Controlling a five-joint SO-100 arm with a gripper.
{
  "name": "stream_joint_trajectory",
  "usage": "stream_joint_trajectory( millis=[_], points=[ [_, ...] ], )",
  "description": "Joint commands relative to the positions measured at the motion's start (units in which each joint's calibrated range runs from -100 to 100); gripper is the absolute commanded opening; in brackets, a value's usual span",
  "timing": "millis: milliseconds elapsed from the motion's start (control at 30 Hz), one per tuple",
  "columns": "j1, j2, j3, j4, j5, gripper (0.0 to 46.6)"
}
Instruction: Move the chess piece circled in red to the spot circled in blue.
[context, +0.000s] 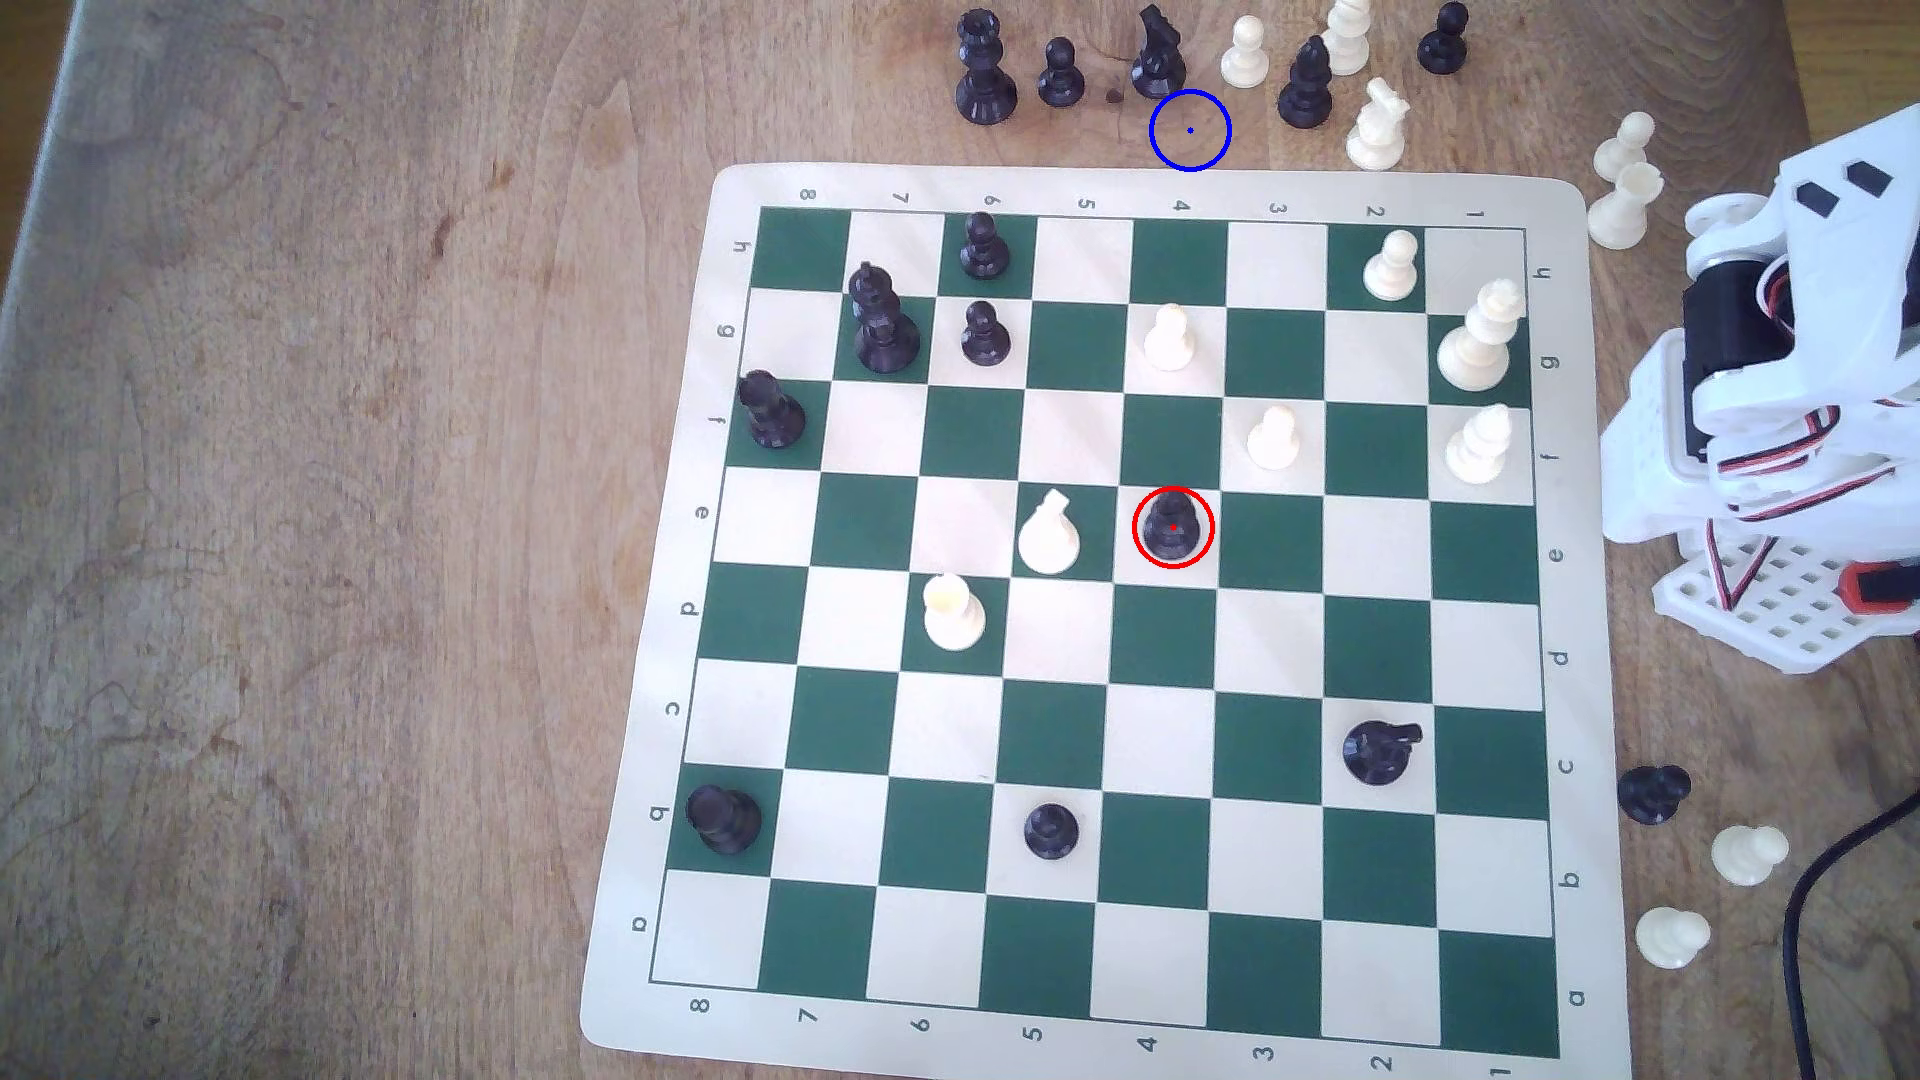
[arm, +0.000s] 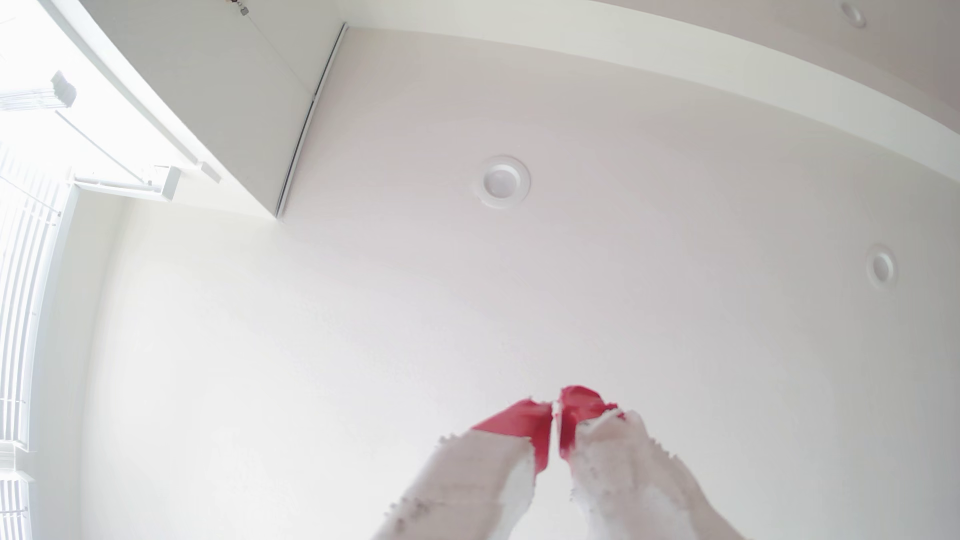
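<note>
Standing upright, black pawn (context: 1172, 528)

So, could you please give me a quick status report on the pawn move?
Gripper shut, empty, facing the ceiling. Black pawn upright in the red ring, untouched. Blue ring bare, off the board; black knight close beside it.

The black pawn (context: 1172, 527) stands upright inside the red ring; the blue ring (context: 1190, 130) lies on bare table (context: 312, 519) beyond the board (context: 1143, 185).
</note>
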Motion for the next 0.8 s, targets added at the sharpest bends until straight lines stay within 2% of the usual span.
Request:
stream_joint_trajectory(
  millis=[0,133,233,367,400,500,633,700,767],
  points=[
    [-0.64,-0.28,1.17,-0.54,0.15,0.2],
    [-0.64,-0.28,1.17,1.51,0.15,0.2],
    [-0.64,-0.28,-0.19,11.83,0.15,0.2],
    [-0.64,-0.28,-4.9,30.26,0.15,0.2],
    [-0.64,-0.28,-7.35,39.35,0.15,0.2],
    [-0.48,-0.28,-9.16,49.75,-0.15,0.2],
    [-0.48,-0.28,-14.33,77.59,-0.2,0.2],
    [1.32,-0.28,-18.14,94.88,-0.29,0.2],
    [1.55,-0.28,-18.59,99.54,-0.29,0.2]
  ],
)
